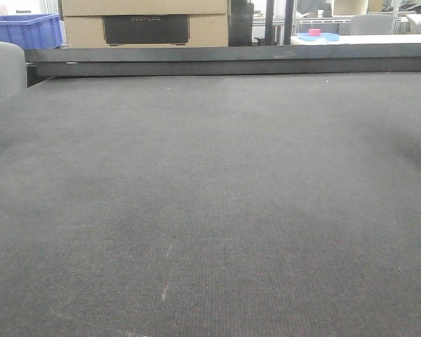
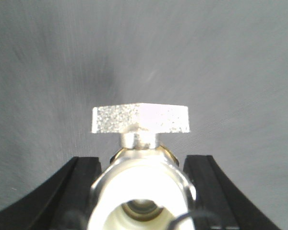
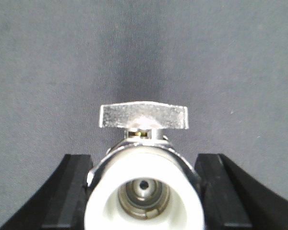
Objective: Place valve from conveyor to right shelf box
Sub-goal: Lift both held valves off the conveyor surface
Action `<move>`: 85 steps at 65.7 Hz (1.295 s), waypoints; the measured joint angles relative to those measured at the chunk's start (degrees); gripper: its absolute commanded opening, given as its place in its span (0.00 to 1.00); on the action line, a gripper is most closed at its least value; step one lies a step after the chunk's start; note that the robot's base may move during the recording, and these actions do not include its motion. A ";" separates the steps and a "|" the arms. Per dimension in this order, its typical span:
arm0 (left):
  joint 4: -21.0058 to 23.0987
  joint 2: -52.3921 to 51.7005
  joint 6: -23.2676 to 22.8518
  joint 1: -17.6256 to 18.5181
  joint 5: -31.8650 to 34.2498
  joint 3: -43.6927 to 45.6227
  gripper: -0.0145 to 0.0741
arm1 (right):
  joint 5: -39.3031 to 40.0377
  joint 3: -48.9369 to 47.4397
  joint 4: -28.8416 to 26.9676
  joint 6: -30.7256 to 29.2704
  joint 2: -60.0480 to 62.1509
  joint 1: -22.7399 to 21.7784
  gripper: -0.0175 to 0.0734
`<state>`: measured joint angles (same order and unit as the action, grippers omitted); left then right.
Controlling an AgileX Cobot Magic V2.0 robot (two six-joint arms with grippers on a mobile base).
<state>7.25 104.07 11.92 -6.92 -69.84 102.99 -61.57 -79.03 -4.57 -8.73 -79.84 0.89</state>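
In the left wrist view, my left gripper [image 2: 143,162] is shut on a silver valve [image 2: 140,120]. The valve has a flat butterfly handle and a white-rimmed open end that faces the camera. The black fingers [image 2: 84,177] press on both sides of its body, above the dark grey conveyor [image 2: 144,48]. In the right wrist view, my right gripper [image 3: 144,159] is shut the same way on a second silver valve [image 3: 144,116], with black fingers [image 3: 213,177] at its sides over the conveyor [image 3: 144,48]. The front view shows only the bare conveyor [image 1: 210,210] and its dark rail [image 1: 231,63]. Neither gripper nor any valve shows there.
Beyond the rail stand a blue bin [image 1: 24,29] at the far left and a cardboard box [image 1: 144,21] with a dark panel. A white table with a blue tray [image 1: 317,35] is at the far right. A grey rounded part [image 1: 3,70] sits at the belt's left edge.
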 measured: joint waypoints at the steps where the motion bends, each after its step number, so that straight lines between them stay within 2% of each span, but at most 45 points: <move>1: 0.13 -1.09 0.00 0.11 0.00 0.01 0.04 | -0.14 -0.33 -0.13 0.00 0.18 0.00 0.02; 18: 0.24 -12.74 -3.68 2.65 -0.87 0.52 0.04 | -3.40 -8.43 -4.27 0.00 0.99 0.60 0.02; 38: -3.95 -20.66 -8.83 9.72 -1.60 0.52 0.04 | -5.21 -15.07 -4.95 0.00 0.99 7.71 0.02; 47: -4.27 -21.29 -9.99 11.50 -1.71 0.52 0.04 | -5.13 -15.23 -5.79 0.43 0.99 9.53 0.02; 85: -5.12 -21.29 -10.21 11.60 -1.82 0.52 0.04 | -4.43 -15.23 -5.15 0.82 -0.03 9.53 0.02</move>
<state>2.13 82.78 1.71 4.68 -71.66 103.50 -66.00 -94.26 -9.72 -7.92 -79.87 10.42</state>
